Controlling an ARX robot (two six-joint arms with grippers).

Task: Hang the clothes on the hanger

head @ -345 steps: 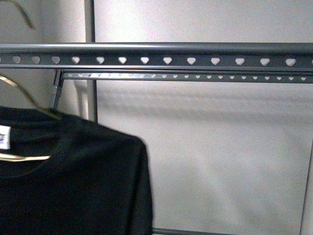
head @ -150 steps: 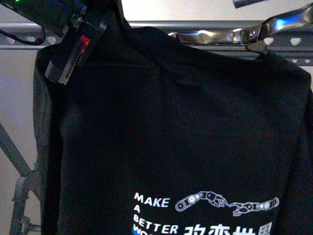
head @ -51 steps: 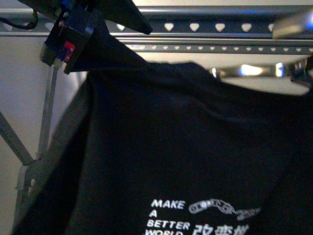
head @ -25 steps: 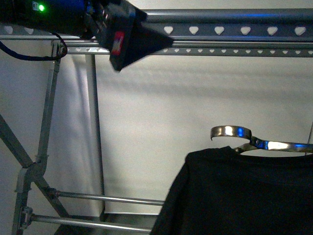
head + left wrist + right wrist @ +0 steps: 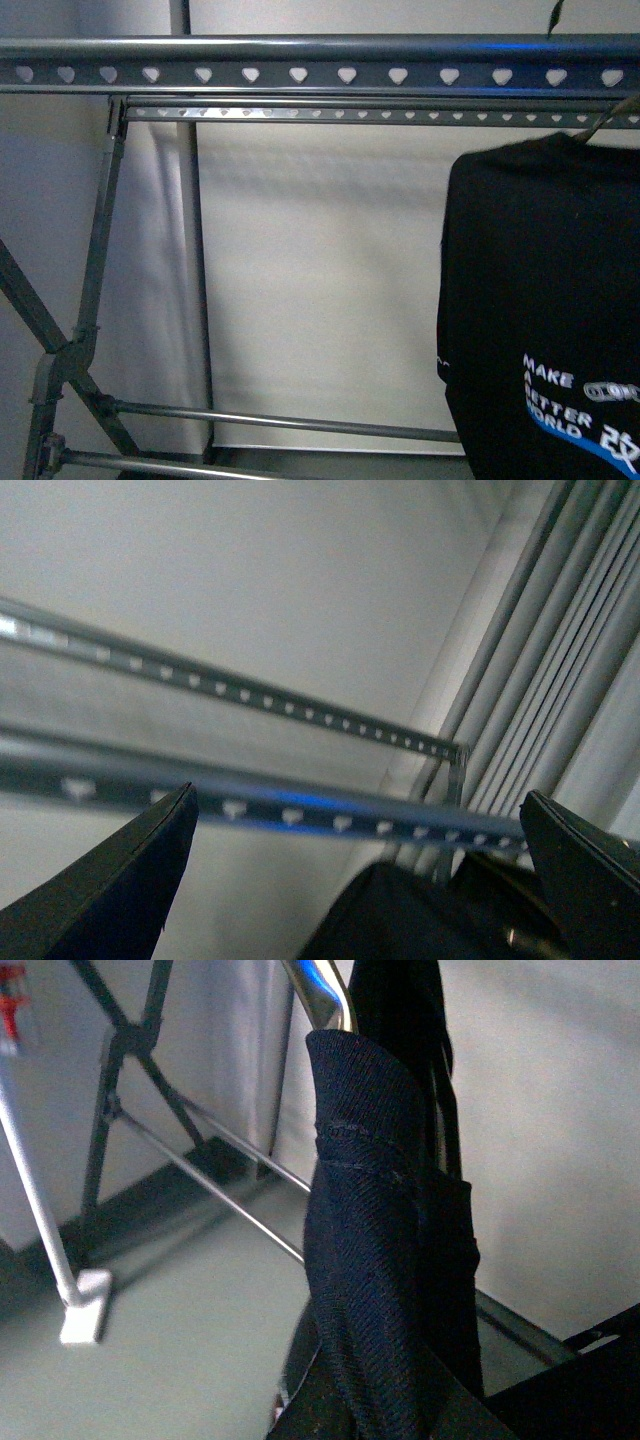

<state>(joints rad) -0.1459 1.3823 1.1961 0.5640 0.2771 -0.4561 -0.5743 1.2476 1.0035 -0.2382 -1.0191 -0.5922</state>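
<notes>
Black T-shirt (image 5: 385, 1260) hangs in thick vertical fold, stitched seam running across it. Shiny metal bar (image 5: 318, 995) curves out above fold, touching cloth. Grey rack (image 5: 130, 1032) stands behind shirt, legs crossed, crossbars (image 5: 200, 1180) slanting toward shirt. White pole (image 5: 35, 1180) with flat foot (image 5: 82, 1320) well apart from shirt.

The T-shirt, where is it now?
In the front view the T-shirt hangs at the far right, just under the rail with the heart holes.
</notes>
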